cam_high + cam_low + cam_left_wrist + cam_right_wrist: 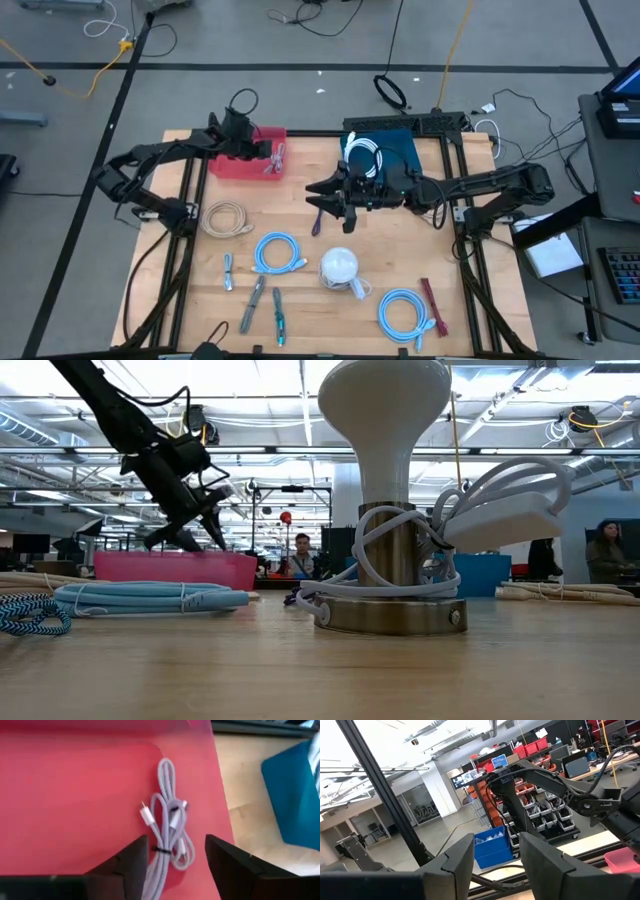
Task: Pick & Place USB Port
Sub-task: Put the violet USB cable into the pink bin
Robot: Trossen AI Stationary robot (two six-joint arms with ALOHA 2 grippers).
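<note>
A grey bundled USB cable (167,820) lies in the red bin (235,167) at the table's far left, resting on the bin's floor near its right wall. My left gripper (175,840) hangs open just above it, one finger on either side of the bundle's near end; whether a finger touches it does not show. In the low view my left gripper (195,530) slants down over the red bin (175,568). My right gripper (325,200) stands raised over the table's middle, open (497,850), with nothing between its fingers.
A blue bin (400,150) holding a white cable (365,155) stands at the far middle. On the table lie a beige coil (228,218), two light-blue coils (278,252) (403,310), a white lamp (340,268), a purple piece (318,222) and small tools (255,300).
</note>
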